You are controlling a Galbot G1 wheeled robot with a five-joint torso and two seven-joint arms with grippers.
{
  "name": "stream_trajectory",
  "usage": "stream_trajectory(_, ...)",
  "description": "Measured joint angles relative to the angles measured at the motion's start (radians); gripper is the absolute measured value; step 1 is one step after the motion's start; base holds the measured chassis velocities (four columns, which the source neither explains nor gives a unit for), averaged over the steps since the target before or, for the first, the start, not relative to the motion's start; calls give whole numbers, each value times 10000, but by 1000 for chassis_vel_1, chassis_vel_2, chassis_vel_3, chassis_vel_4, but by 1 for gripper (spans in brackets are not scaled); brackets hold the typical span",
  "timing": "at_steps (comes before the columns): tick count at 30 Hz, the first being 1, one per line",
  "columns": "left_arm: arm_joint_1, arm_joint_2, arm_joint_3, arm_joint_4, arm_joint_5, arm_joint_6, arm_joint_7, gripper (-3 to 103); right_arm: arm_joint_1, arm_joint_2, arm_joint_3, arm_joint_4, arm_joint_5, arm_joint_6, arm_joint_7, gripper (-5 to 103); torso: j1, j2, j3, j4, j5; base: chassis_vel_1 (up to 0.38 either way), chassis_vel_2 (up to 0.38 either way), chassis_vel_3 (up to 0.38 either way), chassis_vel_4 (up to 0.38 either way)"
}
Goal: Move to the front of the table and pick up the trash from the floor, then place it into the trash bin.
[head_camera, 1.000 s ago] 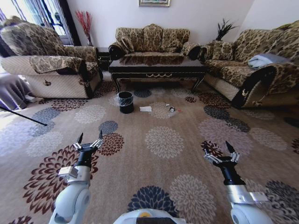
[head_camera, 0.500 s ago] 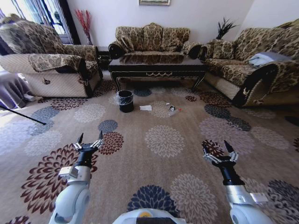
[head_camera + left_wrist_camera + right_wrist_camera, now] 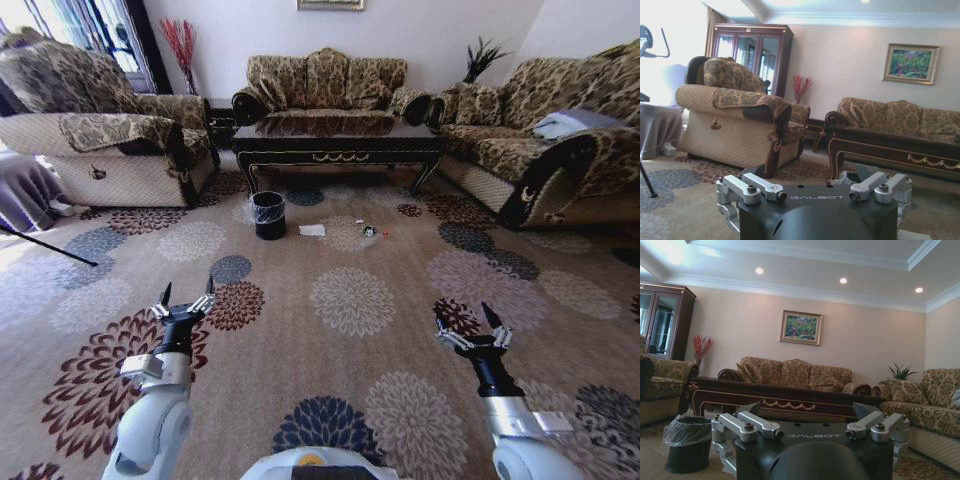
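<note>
From the head view, the left gripper (image 3: 185, 297) and the right gripper (image 3: 465, 320) are held level well above the floor (image 3: 350, 350), pointing forward, both with fingers spread and holding nothing. Well ahead of the fingers, between the two arms, the trash lies on the carpet: a white napkin (image 3: 312, 230) and a clear bottle (image 3: 371, 235) near it. The trash bin (image 3: 268, 216) stands just beside the napkin, in front of the worktop (image 3: 338, 143), which stands before the sofa (image 3: 325, 85). In the left wrist view, the worktop (image 3: 900, 145) lies beyond the spread fingers (image 3: 762, 187), with an armchair (image 3: 740, 125) nearby. In the right wrist view, the trash bin (image 3: 687, 442) sits beyond the spread fingers (image 3: 760, 426), close to the worktop (image 3: 785, 395).
</note>
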Motion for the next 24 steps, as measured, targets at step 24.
stream_trajectory(24, -77, 1192, -74, 363, -364, -1043, 2980, 100, 145, 137, -175, -122, -108, 114, 22, 100, 10, 64, 57, 2, 3, -225, 212, 225, -211)
